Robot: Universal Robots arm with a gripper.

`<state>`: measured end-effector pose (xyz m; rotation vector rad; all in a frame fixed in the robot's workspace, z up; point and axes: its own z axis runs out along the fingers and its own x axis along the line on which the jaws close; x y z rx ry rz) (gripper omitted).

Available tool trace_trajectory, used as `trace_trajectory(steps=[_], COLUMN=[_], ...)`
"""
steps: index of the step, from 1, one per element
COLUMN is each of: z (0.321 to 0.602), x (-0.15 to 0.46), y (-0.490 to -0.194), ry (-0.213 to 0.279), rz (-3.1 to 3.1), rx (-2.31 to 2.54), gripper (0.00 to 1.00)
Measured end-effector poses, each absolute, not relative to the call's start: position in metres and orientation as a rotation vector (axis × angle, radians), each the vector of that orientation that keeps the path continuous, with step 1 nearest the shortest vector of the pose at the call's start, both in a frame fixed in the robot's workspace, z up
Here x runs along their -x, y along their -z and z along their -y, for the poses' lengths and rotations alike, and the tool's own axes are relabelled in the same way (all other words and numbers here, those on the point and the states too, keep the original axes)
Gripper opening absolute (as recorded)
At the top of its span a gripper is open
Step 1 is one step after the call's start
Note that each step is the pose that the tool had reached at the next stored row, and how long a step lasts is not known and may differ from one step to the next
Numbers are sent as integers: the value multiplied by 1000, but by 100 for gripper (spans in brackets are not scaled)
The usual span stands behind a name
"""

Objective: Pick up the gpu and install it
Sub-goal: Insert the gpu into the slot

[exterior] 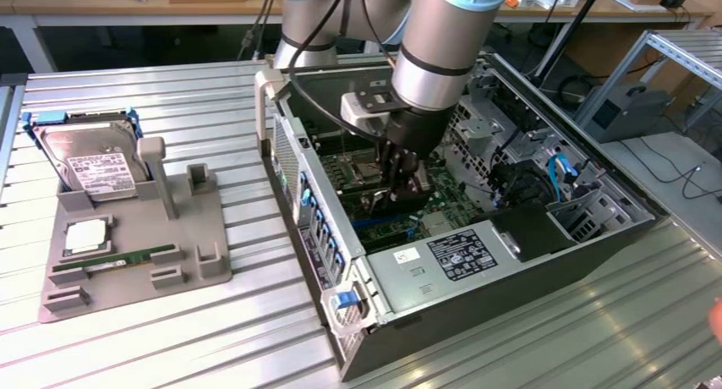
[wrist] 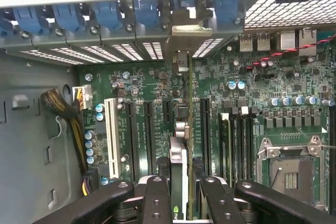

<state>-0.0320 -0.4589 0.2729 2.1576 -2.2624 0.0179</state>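
Gripper (wrist: 181, 195), mine, clamped on gpu (wrist: 178, 163) edge-on above motherboard (wrist: 247, 103); I should hold it square, bracket toward blue latches (exterior: 320, 227), exterior view's 8 o'clock, pressing evenly.

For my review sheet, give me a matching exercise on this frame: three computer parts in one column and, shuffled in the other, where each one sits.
1. silver hard drive with white label
2. narrow green RAM stick
3. thin dark gpu card

A. gripped edge-on in the pincer over the green motherboard
B. propped at a tilt in the grey plastic holder
C. lying flat, low in that same holder

Pairs: 1-B, 2-C, 3-A
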Motion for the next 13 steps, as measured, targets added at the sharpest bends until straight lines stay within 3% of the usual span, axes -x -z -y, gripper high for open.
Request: trace_trajectory(steps=[13], z=[456], x=[37], y=[-267], ry=[-16], rz=[2263], rx=[-2159], gripper=[27])
